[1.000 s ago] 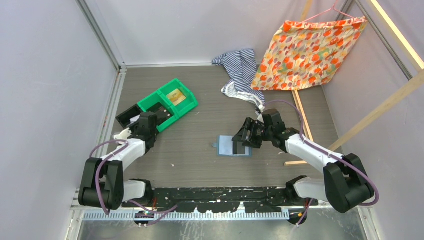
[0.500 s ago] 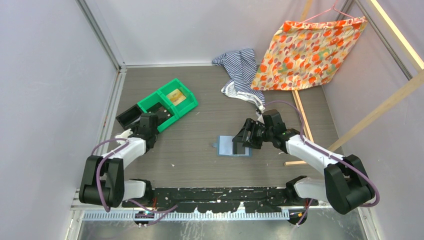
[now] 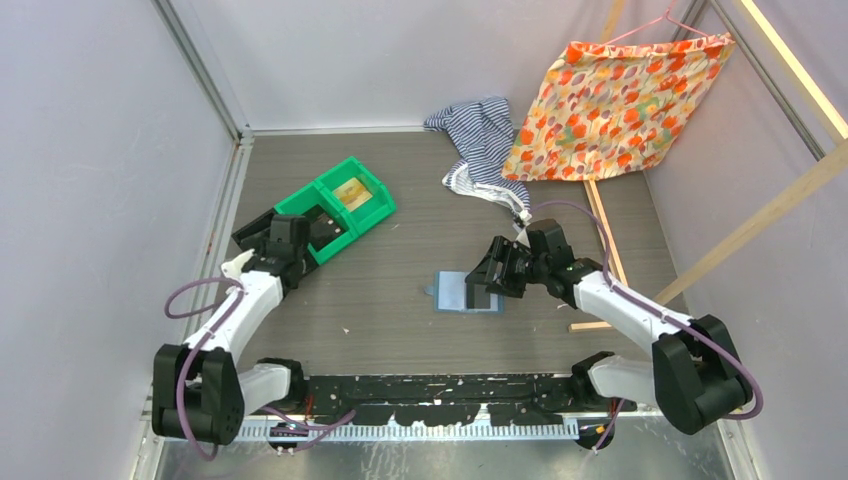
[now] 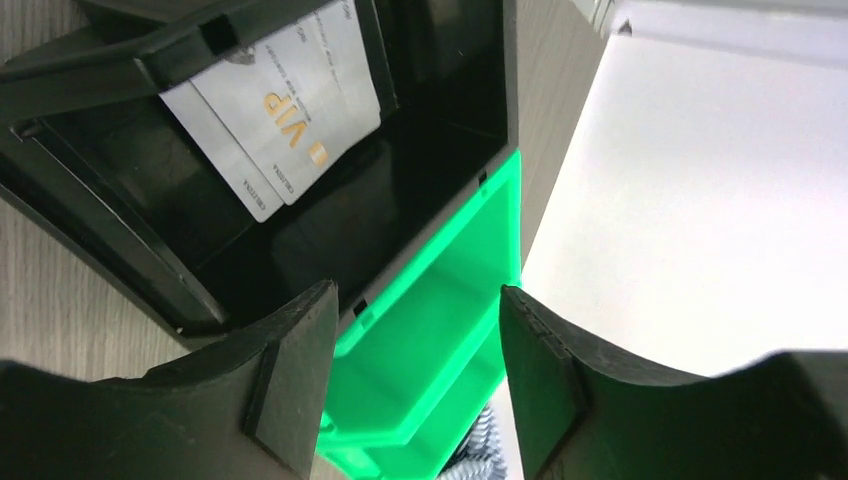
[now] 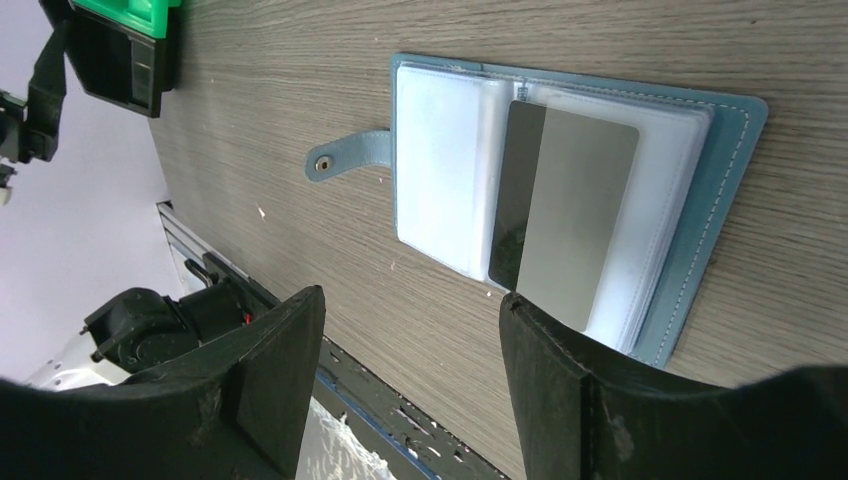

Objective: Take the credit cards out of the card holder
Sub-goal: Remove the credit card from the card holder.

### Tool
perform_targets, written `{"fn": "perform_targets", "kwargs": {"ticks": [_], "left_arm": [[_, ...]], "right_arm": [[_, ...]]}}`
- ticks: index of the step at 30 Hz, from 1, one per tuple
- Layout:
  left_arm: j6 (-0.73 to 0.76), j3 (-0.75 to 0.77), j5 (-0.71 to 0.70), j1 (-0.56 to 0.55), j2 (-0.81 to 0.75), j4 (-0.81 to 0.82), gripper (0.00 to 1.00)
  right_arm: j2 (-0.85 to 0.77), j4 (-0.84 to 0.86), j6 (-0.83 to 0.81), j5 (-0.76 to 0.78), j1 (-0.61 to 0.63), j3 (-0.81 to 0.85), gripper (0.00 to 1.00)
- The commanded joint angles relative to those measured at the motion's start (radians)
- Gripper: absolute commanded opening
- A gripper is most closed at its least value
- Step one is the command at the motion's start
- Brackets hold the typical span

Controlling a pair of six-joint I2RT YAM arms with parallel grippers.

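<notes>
The slate-blue card holder [image 3: 452, 291] lies open and flat on the table, clear sleeves up; it also shows in the right wrist view [image 5: 725, 180]. A grey and black credit card [image 5: 568, 218] lies on its right panel. My right gripper [image 5: 410, 385] is open and empty, hovering just above the holder's right side [image 3: 484, 284]. My left gripper [image 4: 418, 390] is open and empty over a black bin [image 4: 250, 230] that holds two pale credit cards [image 4: 285, 105], one marked VIP. In the top view the left gripper [image 3: 270, 233] is at the black bin [image 3: 250, 229].
A green two-compartment bin [image 3: 372, 205] stands beside the black bin, with a gold item in its far compartment. A striped cloth [image 3: 480, 140] lies and a floral orange cloth [image 3: 620, 105] hangs at the back. Wooden slats [image 3: 605, 240] run along the right.
My left gripper has barely moved over the black bin. The right gripper and the holder have barely moved.
</notes>
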Motion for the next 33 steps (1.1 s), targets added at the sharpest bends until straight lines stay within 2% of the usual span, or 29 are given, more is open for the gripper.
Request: {"fn": "perform_targets", "kwargs": {"ticks": [1,4,9,11,13,16,18,23,25,26,33], "left_arm": [[0.133,0.073,0.027,0.004,-0.080,-0.084,0.60],[0.444,0.093,0.153,-0.008,-0.138,0.047,0.57],[0.816,0.186,0.377,-0.143,-0.104,0.151,0.56],[0.890,0.175,0.490,-0.216,-0.083,0.256,0.55],[0.934,0.164,0.588,-0.300,-0.037,0.361,0.54],[0.991,0.218,0.738,-0.418,0.087,0.399,0.49],[1.006,0.267,0.820,-0.490,0.197,0.422,0.50],[0.937,0.330,1.085,-0.564,0.469,0.646,0.54],[0.899,0.326,1.128,-0.570,0.548,0.742,0.64],[0.893,0.331,1.139,-0.571,0.591,0.762,0.65],[0.957,0.373,1.186,-0.588,0.688,0.724,0.60]], "right_arm": [[-0.051,-0.006,-0.019,0.025,-0.004,0.007,0.69],[-0.067,-0.036,-0.045,0.056,-0.011,0.022,0.69],[-0.033,-0.105,-0.084,0.094,-0.045,0.064,0.69],[-0.020,-0.116,-0.077,0.120,-0.056,0.072,0.69],[-0.016,-0.146,-0.063,0.183,-0.056,0.080,0.65],[-0.017,-0.177,-0.048,0.252,-0.057,0.082,0.62],[-0.017,-0.189,-0.036,0.282,-0.056,0.072,0.61],[-0.011,-0.129,0.029,0.248,-0.058,0.006,0.54],[-0.007,-0.111,0.041,0.240,-0.057,-0.013,0.48],[-0.006,-0.110,0.038,0.244,-0.057,-0.015,0.45],[0.040,-0.092,0.025,0.260,-0.056,-0.013,0.38]]}}
